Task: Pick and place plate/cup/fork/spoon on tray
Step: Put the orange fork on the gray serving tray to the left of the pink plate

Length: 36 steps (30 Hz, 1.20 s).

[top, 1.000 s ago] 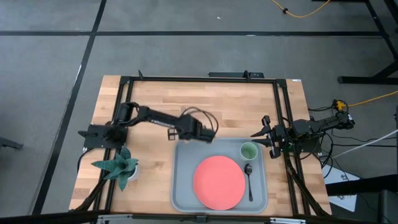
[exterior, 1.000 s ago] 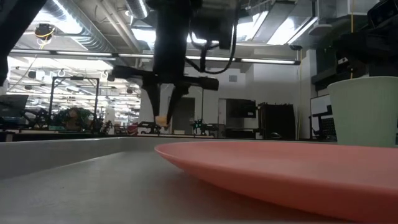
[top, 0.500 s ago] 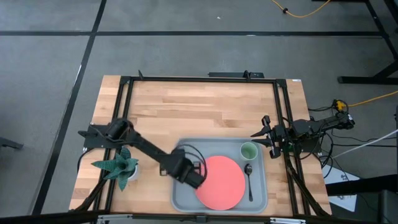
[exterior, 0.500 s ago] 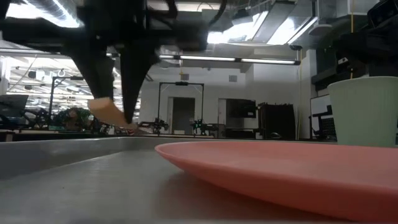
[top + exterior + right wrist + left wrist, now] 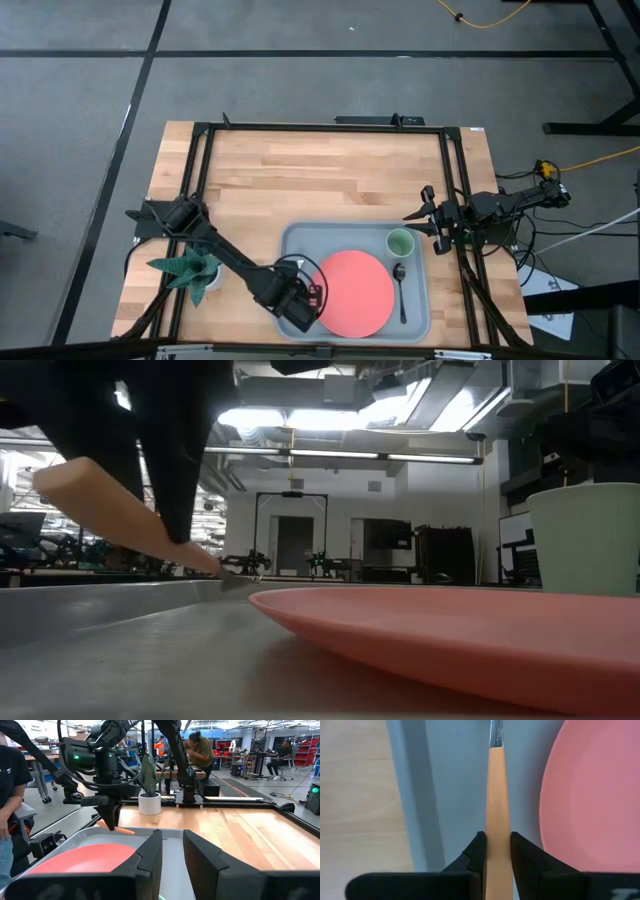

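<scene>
wood table (image 5: pixel 330 170) fills the middle of the high view, with the big grey-blue tray (image 5: pixel 297 244) low in the frame. left gripper (image 5: pixel 313 298) sits at the tray's lower left, clamped on the orange-handled fork (image 5: pixel 498 795), beside the round pink plate (image 5: pixel 355 292). right gripper (image 5: pixel 416 218) waits at right, fingers slightly apart.

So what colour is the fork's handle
Orange; the fork handle shows best in the left wrist view, clamped by the left end effector.

My black left tool (image 5: pixel 495 851) grips an orange-handled fork (image 5: pixel 497 795) over the grey-blue tray (image 5: pixel 296 243), beside the pink-red plate (image 5: pixel 355 293), light-green cup (image 5: pixel 399 241) and pale striped-wood tabletop (image 5: pixel 320 180).
</scene>
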### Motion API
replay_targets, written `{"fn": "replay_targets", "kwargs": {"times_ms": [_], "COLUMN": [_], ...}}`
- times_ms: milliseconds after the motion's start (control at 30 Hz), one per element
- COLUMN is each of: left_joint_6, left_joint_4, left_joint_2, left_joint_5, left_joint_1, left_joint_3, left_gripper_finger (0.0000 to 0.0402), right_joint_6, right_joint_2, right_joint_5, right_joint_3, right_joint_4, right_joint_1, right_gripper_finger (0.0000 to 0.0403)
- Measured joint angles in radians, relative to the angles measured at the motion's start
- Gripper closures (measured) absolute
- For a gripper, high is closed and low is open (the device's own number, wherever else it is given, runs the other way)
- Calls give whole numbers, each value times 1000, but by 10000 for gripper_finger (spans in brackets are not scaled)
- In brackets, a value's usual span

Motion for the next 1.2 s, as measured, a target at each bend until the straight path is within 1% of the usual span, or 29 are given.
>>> {"fn": "replay_targets", "kwargs": {"times_ms": [233, 500, 700, 967, 1200], "left_joint_6": [1, 13, 20, -58, -55], "left_joint_4": [12, 51, 50, 49, 46], "left_joint_2": [0, 0, 0, 0, 17], "left_joint_5": [-3, -2, -2, 2, -9], "left_joint_1": [1, 0, 0, 1, 1], "left_joint_3": [0, 0, 0, 0, 0], "left_gripper_finger": [345, 325, 322, 321, 321], "right_joint_6": [0, 0, 0, 0, 0], "right_joint_2": [0, 0, 0, 0, 0], "right_joint_5": [0, 0, 0, 0, 0], "right_joint_3": [0, 0, 0, 0, 0], "right_joint_4": [0, 0, 0, 0, 0], "right_joint_1": [0, 0, 0, 0, 0], "right_gripper_finger": [320, 320, 320, 320, 320]}}
